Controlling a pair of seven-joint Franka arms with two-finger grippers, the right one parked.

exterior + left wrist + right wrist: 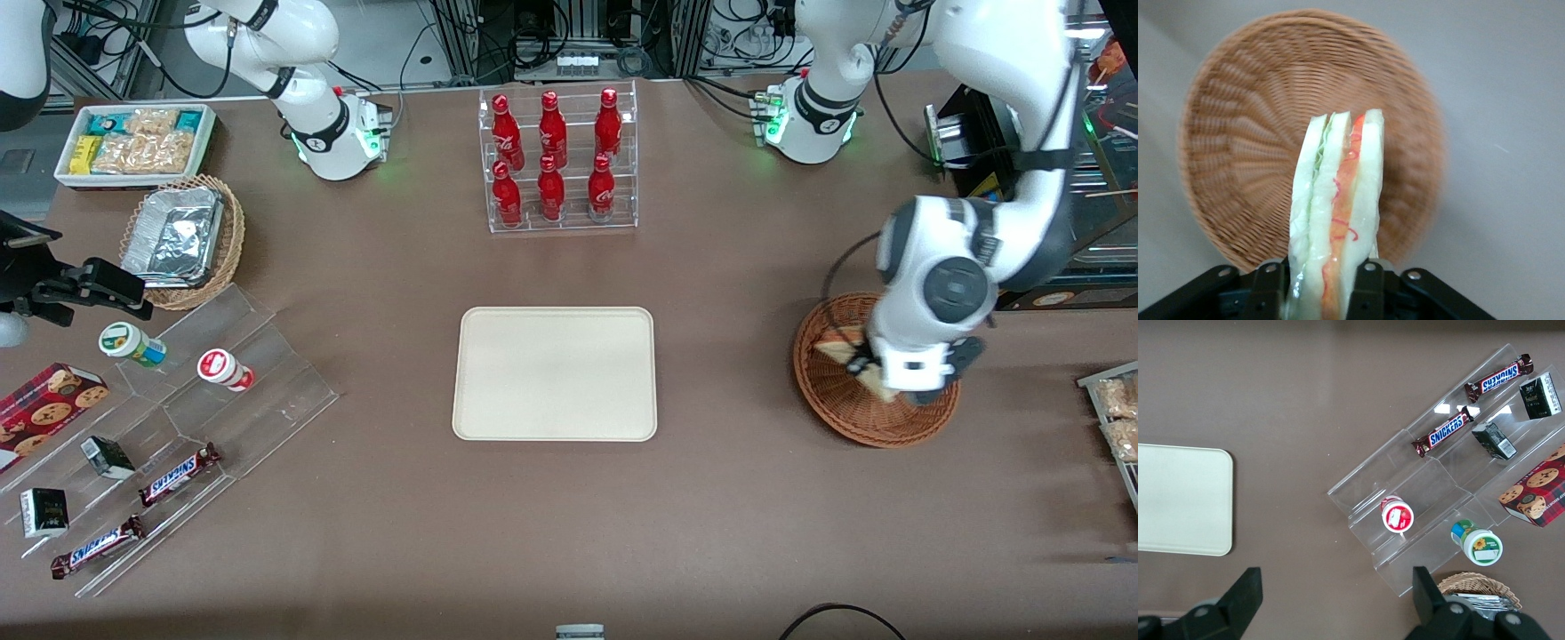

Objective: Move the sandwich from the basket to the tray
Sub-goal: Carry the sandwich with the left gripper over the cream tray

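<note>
My left gripper is over the reddish-brown wicker basket, toward the working arm's end of the table. It is shut on the sandwich, a wedge of white bread with red and green filling along its cut edge. The black fingers press on both bread faces. The sandwich sticks out from under the wrist, above the basket's bowl; whether it still touches the weave I cannot tell. The cream tray lies flat mid-table with nothing on it, and its corner also shows in the right wrist view.
A clear rack of red bottles stands farther from the front camera than the tray. Toward the parked arm's end are a stepped acrylic shelf with snacks, a tan basket holding a foil container and a white bin of packets.
</note>
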